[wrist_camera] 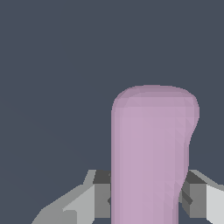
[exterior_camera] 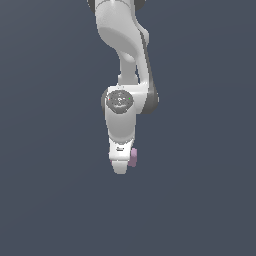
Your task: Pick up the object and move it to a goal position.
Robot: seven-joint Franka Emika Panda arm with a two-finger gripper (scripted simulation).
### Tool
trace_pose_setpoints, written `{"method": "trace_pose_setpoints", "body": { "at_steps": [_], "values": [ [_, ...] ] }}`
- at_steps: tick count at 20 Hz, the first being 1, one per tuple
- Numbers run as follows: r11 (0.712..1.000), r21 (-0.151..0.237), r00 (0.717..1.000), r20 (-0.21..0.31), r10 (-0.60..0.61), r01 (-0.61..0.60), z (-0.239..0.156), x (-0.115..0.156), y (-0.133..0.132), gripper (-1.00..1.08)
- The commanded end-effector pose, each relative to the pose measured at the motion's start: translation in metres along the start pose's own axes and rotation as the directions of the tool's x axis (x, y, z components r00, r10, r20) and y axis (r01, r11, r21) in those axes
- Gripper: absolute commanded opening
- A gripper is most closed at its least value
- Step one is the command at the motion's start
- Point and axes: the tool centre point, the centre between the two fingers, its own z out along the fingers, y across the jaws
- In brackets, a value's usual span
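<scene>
The pale pink-lilac block (wrist_camera: pixel 151 153) fills the wrist view, standing between my two grey fingers (wrist_camera: pixel 98 199), which are on both of its sides. In the exterior view only a small part of the block (exterior_camera: pixel 133 157) shows at the exterior view's right of my white gripper (exterior_camera: pixel 120 167), which hides the rest. The gripper points down from the white arm (exterior_camera: pixel 120 115). It is open around the block.
A plain dark blue-grey surface (exterior_camera: pixel 50 200) lies all around. No other object or goal marker shows in either view.
</scene>
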Motion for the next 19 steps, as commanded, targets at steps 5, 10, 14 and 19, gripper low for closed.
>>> {"method": "trace_pose_setpoints", "body": {
  "at_steps": [5,10,14,19],
  "values": [
    [1.0,-0.002,1.0,0.001,0.0,0.0,-0.043,-0.015,-0.009,-1.0],
    [1.0,-0.002,1.0,0.0,0.0,0.0,-0.08,-0.028,-0.017,-1.0],
    [1.0,-0.002,1.0,0.0,0.0,0.0,-0.1,-0.035,-0.02,-1.0],
    [1.0,-0.002,1.0,0.0,0.0,0.0,-0.11,-0.038,-0.021,-1.0]
  ]
}}
